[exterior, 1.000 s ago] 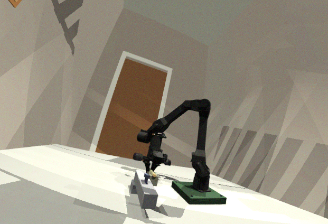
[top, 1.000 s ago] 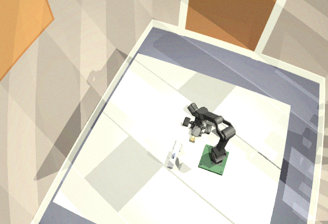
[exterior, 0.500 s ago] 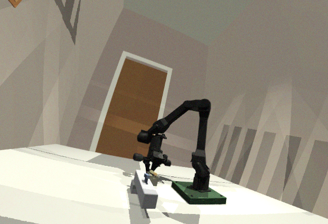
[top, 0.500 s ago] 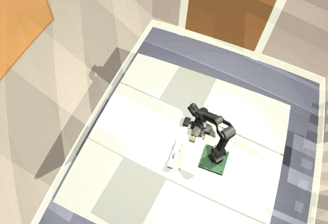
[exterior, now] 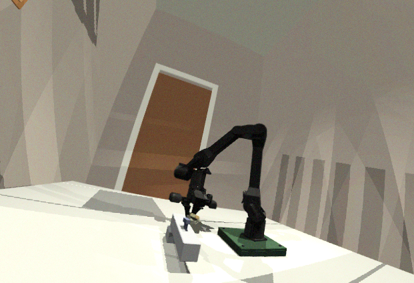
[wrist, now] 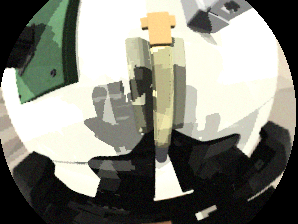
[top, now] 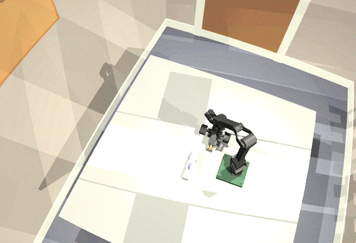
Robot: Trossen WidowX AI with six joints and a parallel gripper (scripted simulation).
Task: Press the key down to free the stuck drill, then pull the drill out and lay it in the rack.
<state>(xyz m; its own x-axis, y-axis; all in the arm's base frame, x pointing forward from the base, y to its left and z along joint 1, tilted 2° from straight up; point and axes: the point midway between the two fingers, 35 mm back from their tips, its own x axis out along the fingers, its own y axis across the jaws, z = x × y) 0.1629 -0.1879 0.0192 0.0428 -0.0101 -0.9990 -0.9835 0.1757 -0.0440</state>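
My gripper is shut on the drill, a thin pale rod with a tan cross-shaped end that sticks out past the fingertips. The gripper points down and holds the drill just above the table, a short way from the pale grey block. A small blue key stands up on top of that block. A grey toothed shape lies on the table under the gripper; I cannot tell whether it is the rack or a shadow.
The arm stands on a green base plate, right of the block. The white table top has no raised rim. A brown door is in the wall behind.
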